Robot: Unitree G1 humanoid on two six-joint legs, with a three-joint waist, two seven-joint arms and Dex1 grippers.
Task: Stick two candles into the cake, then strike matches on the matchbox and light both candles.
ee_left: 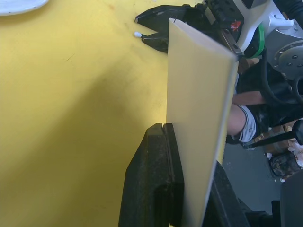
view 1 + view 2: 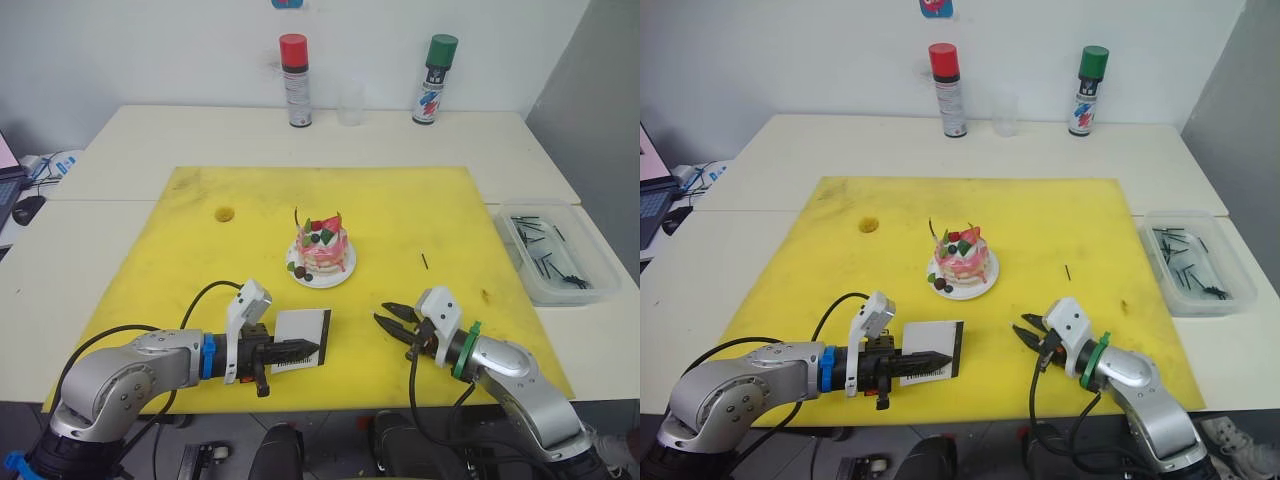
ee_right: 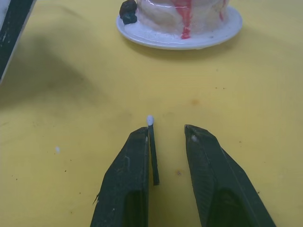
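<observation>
The cake (image 2: 322,250) sits on its small white plate (image 2: 335,279) near the centre of the yellow mat (image 2: 180,260) that covers the front of the counter (image 2: 120,140). Two thin sticks rise from the top of the cake, one at each side of the toppings. The left gripper (image 2: 300,350) is closed on the matchbox (image 2: 300,332) and holds it on edge just above the mat, in front of the cake and to its left; in the left wrist view both fingers press against the flat faces of the box. The right gripper (image 2: 392,320) is level with it on the other side, low over the mat in front of the cake and to its right, fingertips pointing toward the matchbox. Its fingers stand apart with a moderate gap, and a match (image 3: 152,151) with a white head lies against the inner face of one finger (image 3: 128,179), head forward. The match is not yet gripped. A second match (image 2: 425,261) lies loose on the mat to the right of the cake. A clear tray (image 2: 590,290) holding further black matches rests on the counter off the mat's right edge. Two spray cans (image 2: 295,80) stand at the back of the counter.
</observation>
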